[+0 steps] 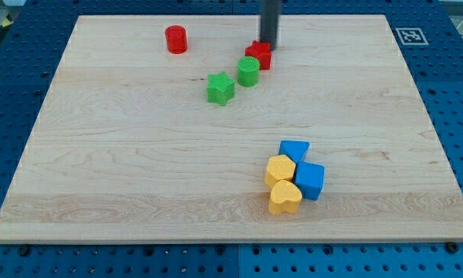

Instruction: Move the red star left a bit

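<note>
The red star (pixel 258 55) lies near the view's top centre of the wooden board (pixel 123 154). My tip (pixel 269 45) stands at the star's upper right edge, touching or nearly touching it. A green round block (pixel 248 71) sits right against the star's lower left. A green star (pixel 221 88) lies a little further down-left. A red cylinder (pixel 176 38) stands well to the left of the red star.
A cluster sits at the view's lower right: a blue block (pixel 294 150), a blue cube (pixel 309 180), a yellow hexagon (pixel 280 169) and a yellow heart (pixel 285 198). A marker tag (pixel 410 35) is at the board's top right corner.
</note>
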You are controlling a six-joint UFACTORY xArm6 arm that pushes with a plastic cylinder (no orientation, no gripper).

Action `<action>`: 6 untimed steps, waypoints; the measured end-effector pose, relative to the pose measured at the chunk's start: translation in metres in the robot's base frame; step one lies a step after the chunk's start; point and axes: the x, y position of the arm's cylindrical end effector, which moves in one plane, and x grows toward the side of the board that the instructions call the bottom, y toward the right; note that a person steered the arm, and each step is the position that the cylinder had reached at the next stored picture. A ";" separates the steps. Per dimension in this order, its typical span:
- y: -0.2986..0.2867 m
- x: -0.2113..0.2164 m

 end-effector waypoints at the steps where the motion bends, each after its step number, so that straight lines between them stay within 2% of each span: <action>1: 0.054 -0.003; 2: 0.081 0.027; 4: 0.006 0.058; 6: -0.022 0.037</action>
